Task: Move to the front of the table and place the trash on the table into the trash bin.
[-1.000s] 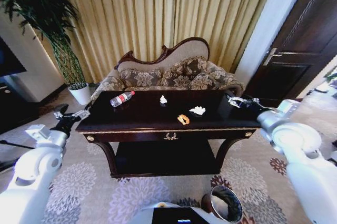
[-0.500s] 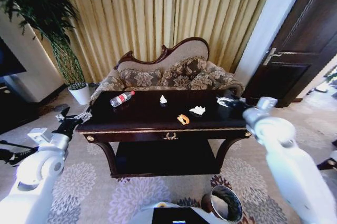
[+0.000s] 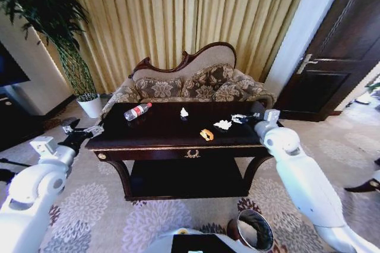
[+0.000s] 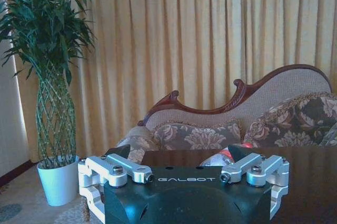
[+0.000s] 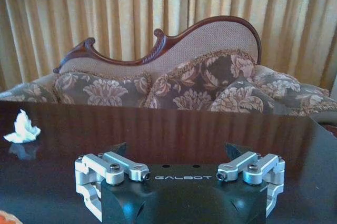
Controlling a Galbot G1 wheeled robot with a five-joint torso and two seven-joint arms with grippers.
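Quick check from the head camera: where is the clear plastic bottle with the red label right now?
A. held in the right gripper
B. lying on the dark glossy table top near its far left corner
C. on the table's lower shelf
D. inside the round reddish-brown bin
B: the clear plastic bottle with the red label lies on its side on the dark glossy table, near the far left corner.

Dark glossy table [image 3: 160, 131], floral sofa [image 3: 196, 87]

trash bin [image 3: 255, 230] cut by bottom edge, bottle [image 4: 221, 157] half hidden behind left hand [image 4: 179, 167]
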